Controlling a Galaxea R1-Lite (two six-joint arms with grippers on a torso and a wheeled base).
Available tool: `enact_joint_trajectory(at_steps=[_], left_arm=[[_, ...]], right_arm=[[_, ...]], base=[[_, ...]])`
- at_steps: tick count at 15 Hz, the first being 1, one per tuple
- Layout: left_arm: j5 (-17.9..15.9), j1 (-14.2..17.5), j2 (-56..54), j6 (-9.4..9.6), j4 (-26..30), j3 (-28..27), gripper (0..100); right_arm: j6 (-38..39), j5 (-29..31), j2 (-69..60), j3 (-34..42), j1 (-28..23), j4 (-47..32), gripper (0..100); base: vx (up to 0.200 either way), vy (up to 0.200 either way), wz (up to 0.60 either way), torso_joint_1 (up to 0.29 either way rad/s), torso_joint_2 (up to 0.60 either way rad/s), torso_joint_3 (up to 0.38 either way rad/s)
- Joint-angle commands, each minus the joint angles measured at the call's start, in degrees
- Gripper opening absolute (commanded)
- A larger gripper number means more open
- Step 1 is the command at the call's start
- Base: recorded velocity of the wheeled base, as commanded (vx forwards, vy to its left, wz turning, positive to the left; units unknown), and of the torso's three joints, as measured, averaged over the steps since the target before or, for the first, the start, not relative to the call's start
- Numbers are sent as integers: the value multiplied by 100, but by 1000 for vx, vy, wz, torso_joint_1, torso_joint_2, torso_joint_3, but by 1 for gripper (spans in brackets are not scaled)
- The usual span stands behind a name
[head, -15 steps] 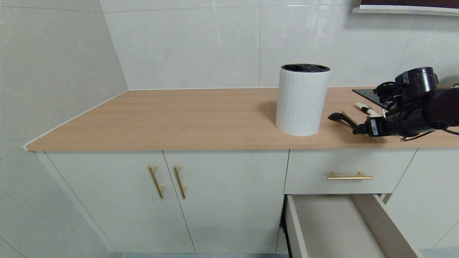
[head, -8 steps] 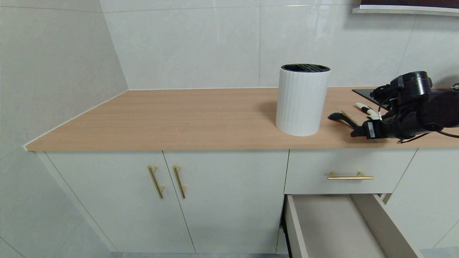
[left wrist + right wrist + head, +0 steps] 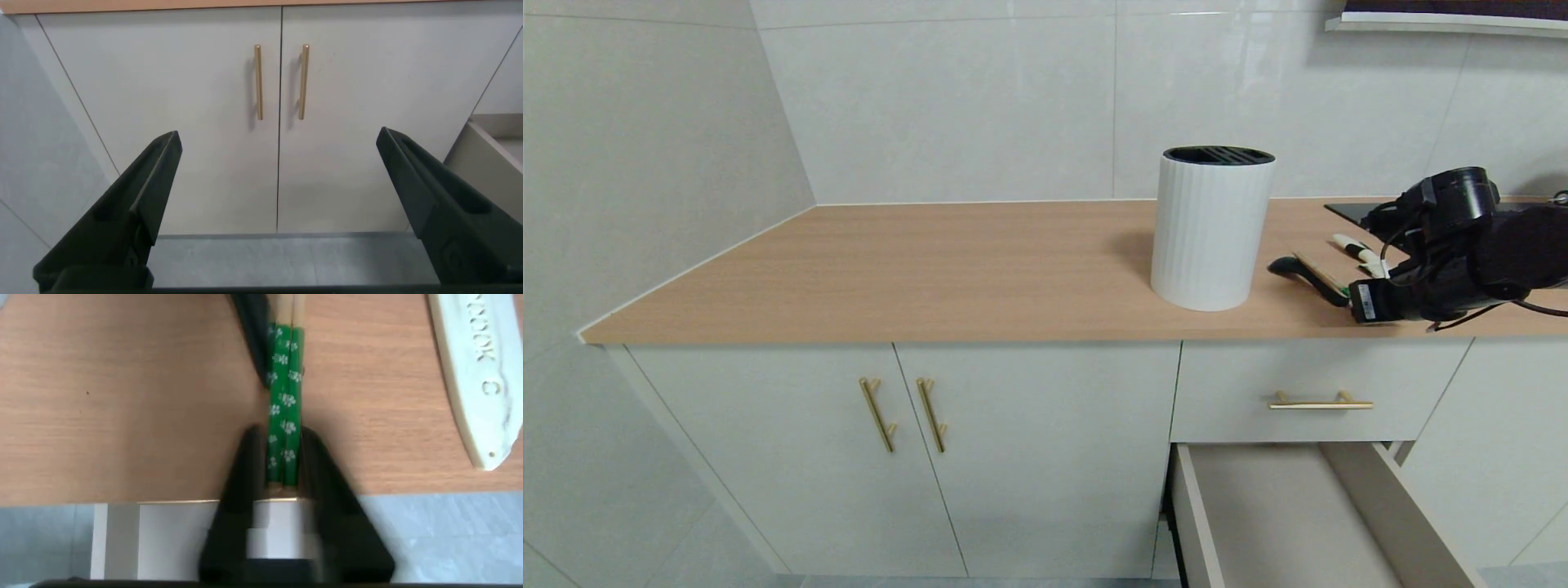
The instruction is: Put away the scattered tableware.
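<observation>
right pincer (image 3: 282, 453) | chopsticks (image 3: 282, 376) green ends clamped between fingers | on countertop (image 3: 122, 392)

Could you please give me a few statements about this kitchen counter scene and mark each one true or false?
1. The right pincer is shut on the green-ended chopsticks. True.
2. The left pincer is shut on a spoon. False: it is open and empty, facing the cabinet doors.
3. The white holder stands upright on the countertop. True.
4. The lower drawer is closed. False: it stands open.
5. The chopsticks sit inside the white holder. False: they are outside it, over the countertop near its front edge.
</observation>
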State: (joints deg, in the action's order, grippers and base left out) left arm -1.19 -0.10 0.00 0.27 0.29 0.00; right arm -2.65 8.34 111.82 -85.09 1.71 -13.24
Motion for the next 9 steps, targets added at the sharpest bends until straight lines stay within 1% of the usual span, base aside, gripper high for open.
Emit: enact_joint_trajectory(at_steps=[1, 7, 9], left_arm=[[-4, 1, 9, 0, -3, 0, 100], [5, 1, 9, 0, -3, 0, 100], [-4, 1, 0, 0, -3, 0, 100]], right_arm=[[1, 1, -3, -25, -4, -12, 0], [159, 1, -372, -8, -4, 14, 0], [256, 1, -1119, 397, -4, 14, 0]], base=[[0, 0, 0, 0, 0, 0], [0, 0, 0, 0, 0, 0], [0, 0, 0, 0, 0, 0]])
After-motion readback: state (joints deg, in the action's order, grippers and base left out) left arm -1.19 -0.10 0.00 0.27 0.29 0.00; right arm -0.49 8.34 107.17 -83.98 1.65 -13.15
